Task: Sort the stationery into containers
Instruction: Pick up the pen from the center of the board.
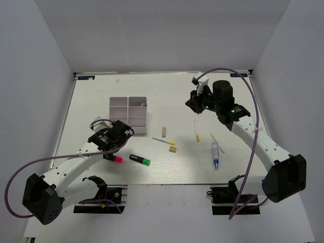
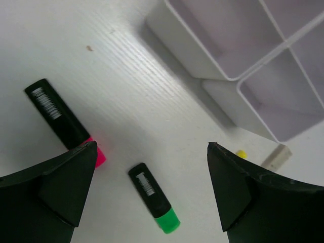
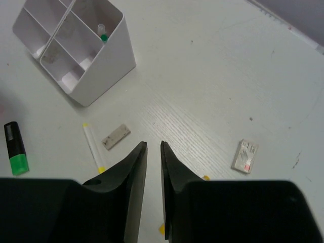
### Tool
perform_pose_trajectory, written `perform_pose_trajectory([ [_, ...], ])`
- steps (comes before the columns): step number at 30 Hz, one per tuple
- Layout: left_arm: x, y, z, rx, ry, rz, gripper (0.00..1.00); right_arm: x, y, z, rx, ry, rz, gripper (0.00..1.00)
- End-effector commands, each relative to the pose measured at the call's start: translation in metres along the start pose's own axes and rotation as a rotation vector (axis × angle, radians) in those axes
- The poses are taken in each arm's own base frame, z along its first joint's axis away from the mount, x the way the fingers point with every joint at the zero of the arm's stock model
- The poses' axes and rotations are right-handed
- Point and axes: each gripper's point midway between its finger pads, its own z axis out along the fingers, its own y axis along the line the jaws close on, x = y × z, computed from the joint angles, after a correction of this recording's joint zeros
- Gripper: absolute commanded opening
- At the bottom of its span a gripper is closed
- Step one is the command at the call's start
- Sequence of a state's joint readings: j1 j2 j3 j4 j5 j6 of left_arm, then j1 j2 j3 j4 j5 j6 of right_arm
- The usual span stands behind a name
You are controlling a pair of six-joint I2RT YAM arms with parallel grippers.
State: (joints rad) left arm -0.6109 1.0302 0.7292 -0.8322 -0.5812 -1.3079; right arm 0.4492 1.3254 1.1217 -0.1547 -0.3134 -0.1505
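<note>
The white divided box [image 1: 128, 114] stands left of centre, well clear of every edge of the surface [image 1: 167, 91]. Just nearer than it, my left fingers [image 2: 55, 192] hang spread wide over the pink-capped highlighter [image 2: 63, 121] and green-capped highlighter [image 2: 153, 197], both close to the near edge. My right fingers [image 3: 126, 192] are almost together, gripping nothing visible, open surface around them; pens [image 1: 196, 130] lie nearer.

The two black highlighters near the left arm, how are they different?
Cap colour: the pink-capped highlighter wears pink, the green-capped highlighter green. The pink-capped one is partly hidden behind the left fingers; the green-capped one shows whole. Both have black bodies with white labels and lie flat on the table.
</note>
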Motion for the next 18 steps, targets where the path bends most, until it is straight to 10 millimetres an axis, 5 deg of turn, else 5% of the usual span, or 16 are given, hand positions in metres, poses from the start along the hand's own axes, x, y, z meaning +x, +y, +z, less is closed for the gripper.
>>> perform_pose_trajectory([
  [1, -0.011, 0.024, -0.003, -0.128, -0.058, -0.028, 0.99, -0.022, 0.004, -0.020, 0.005, -0.115, 0.023, 0.23],
  [3, -0.008, 0.042, -0.002, -0.246, -0.051, 0.003, 0.99, -0.021, -0.001, -0.023, 0.031, -0.124, 0.033, 0.28],
  [8, 0.004, 0.052, -0.006, -0.405, 0.014, 0.002, 0.99, -0.024, -0.001, -0.037, 0.042, -0.145, 0.051, 0.31],
  [18, 0.015, 0.061, 0.010, -0.330, 0.001, -0.119, 0.81, -0.026, 0.001, -0.067, 0.039, -0.215, 0.052, 0.33],
])
